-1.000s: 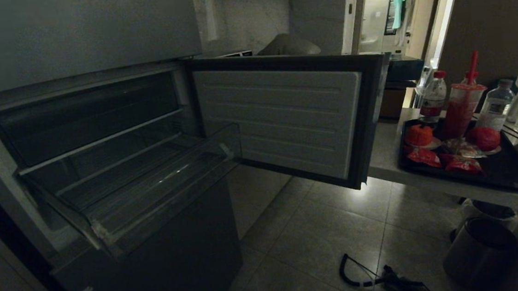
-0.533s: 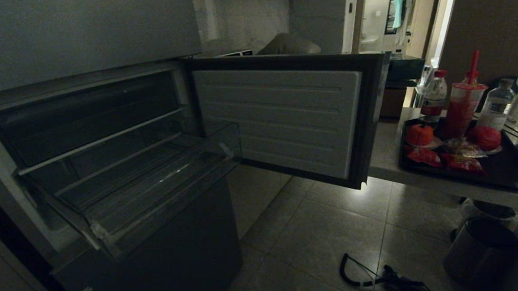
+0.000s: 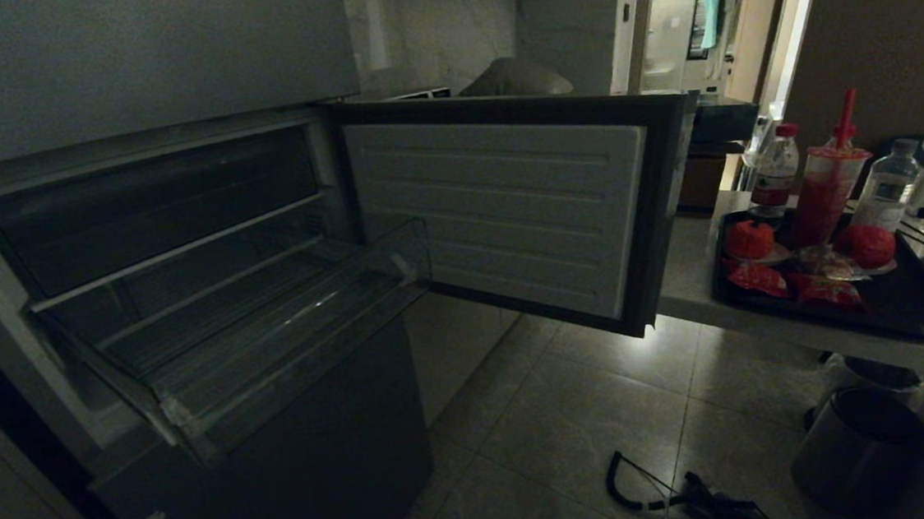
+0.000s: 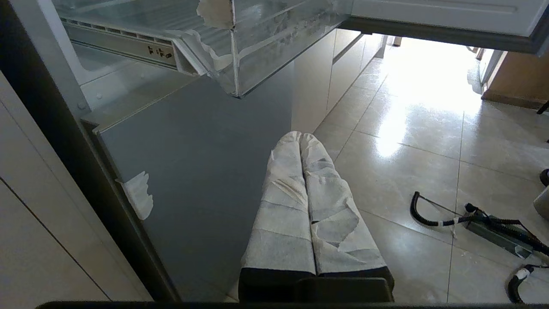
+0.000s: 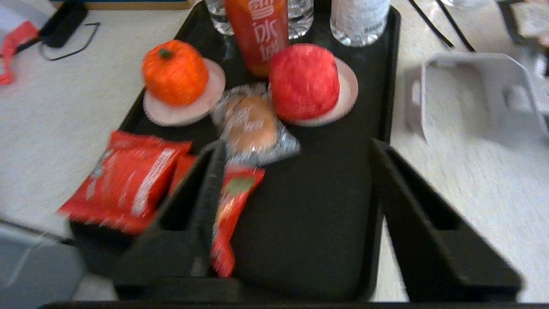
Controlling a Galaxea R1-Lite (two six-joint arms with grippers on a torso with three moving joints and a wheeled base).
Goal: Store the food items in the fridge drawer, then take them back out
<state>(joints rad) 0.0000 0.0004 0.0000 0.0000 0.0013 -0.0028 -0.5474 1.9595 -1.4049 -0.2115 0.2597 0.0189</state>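
Hanging low by the fridge, the left gripper (image 4: 300, 139) has its two white-wrapped fingers pressed together, and it holds nothing. It points at the grey fridge front (image 4: 206, 171), just under the corner of the fridge drawer (image 3: 270, 332). The clear drawer is pulled out and has nothing in it. On the floor near the robot lie a black cable (image 3: 637, 489) and a dark round bin (image 3: 856, 447).

Over the counter (image 3: 690, 274) on the robot's right, the right gripper (image 5: 296, 171) hangs above a black tray (image 5: 309, 223). Its two dark fingers are spread wide apart, and nothing is between them but bare tray. Just beside one finger lie red snack packets (image 5: 128, 180). A little farther is a bun in a clear wrapper (image 5: 251, 124). Past that sit the two food items, each on a small pale plate: the lumpy orange one (image 5: 173, 71) and the round red one (image 5: 304, 81). At the far edge of the tray stand a tall red cup (image 3: 828, 189) with a straw and clear bottles (image 3: 772, 169). The fridge door (image 3: 507, 206) stands open between the drawer and the counter.
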